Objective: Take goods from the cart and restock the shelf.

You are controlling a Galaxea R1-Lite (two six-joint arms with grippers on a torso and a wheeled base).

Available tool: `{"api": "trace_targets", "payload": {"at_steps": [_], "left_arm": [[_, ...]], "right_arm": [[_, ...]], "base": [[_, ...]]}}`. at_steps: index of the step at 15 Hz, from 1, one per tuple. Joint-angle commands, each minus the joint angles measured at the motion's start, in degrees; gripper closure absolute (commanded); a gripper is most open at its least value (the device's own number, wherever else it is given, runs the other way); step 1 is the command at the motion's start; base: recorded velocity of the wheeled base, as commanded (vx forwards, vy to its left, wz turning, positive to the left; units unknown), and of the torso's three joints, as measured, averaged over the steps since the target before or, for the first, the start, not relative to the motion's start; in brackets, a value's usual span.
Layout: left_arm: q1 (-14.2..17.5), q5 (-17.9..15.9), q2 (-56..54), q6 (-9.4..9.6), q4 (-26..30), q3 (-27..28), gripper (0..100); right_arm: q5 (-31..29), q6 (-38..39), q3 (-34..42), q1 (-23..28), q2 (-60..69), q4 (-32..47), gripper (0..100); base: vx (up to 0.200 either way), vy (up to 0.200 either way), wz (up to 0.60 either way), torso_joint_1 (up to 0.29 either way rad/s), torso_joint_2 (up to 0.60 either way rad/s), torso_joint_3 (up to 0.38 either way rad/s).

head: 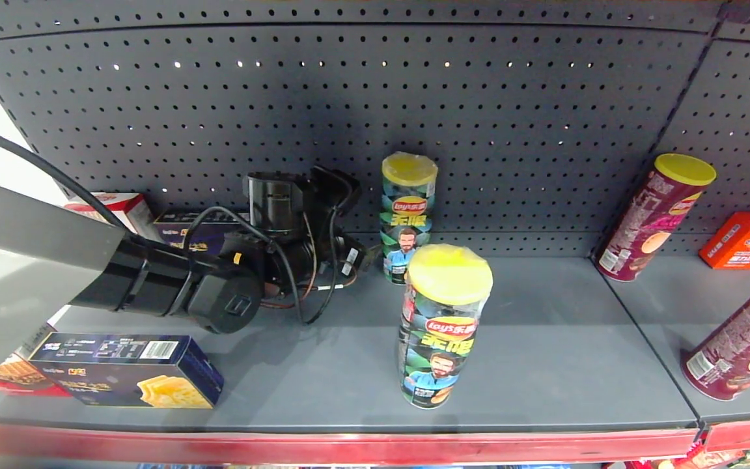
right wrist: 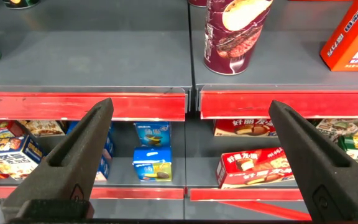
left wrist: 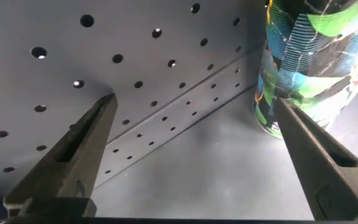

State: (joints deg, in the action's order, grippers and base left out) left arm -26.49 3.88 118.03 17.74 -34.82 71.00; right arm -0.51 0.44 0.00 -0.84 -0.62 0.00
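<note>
Two green-and-blue chip cans with yellow lids stand upright on the grey shelf (head: 564, 352). One can (head: 407, 218) is at the back by the pegboard, the other (head: 443, 326) nearer the front edge. My left gripper (head: 365, 253) lies low over the shelf just left of the back can. Its wrist view shows the left gripper (left wrist: 194, 106) open with nothing between the fingers, and the back can (left wrist: 309, 62) beside one fingertip (left wrist: 284, 115). My right gripper (right wrist: 191, 109) is open and empty, out in front of the shelf's red edge (right wrist: 135, 102).
A dark blue box (head: 127, 378) lies at the front left, with more boxes (head: 114, 205) behind the arm. Two maroon cans (head: 655, 218) (head: 739, 345) lean on the neighbouring shelf beside an orange box (head: 746, 238). Lower shelves (right wrist: 154, 155) hold packaged snacks.
</note>
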Motion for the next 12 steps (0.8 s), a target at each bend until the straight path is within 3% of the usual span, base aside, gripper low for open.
{"api": "trace_targets", "payload": {"at_steps": [1, 6, 9, 10, 12], "left_arm": [[-0.1, 0.0, 0.2, 0.02, -0.1, 0.0, 0], [-0.4, 1.1, -9.6, -0.16, -1.0, -2.8, 0], [-1.4, 3.9, -18.9, -0.95, -1.6, -8.9, 0], [-1.5, 5.9, -25.0, -2.18, -2.4, -13.4, 0], [-1.2, 6.7, -32.3, -3.59, -4.9, -19.0, 0]], "right_arm": [[0.0, 0.0, 0.0, 0.0, -0.1, 0.0, 0], [0.0, 0.0, 0.0, 0.0, -0.1, 0.0, 0], [0.0, 0.0, 0.0, -0.1, -0.1, 0.0, 0], [0.0, 0.0, 0.0, 0.0, -0.1, 0.0, 0], [0.0, 0.0, 0.0, 0.0, -0.1, 0.0, 0]], "base": [[0.0, 0.0, 0.0, 0.0, 0.0, 0.0], [0.0, 0.0, 0.0, 0.0, 0.0, 0.0], [0.0, 0.0, 0.0, 0.0, 0.0, 0.0], [0.0, 0.0, 0.0, 0.0, 0.0, 0.0], [0.0, 0.0, 0.0, 0.0, 0.0, 0.0]]}}
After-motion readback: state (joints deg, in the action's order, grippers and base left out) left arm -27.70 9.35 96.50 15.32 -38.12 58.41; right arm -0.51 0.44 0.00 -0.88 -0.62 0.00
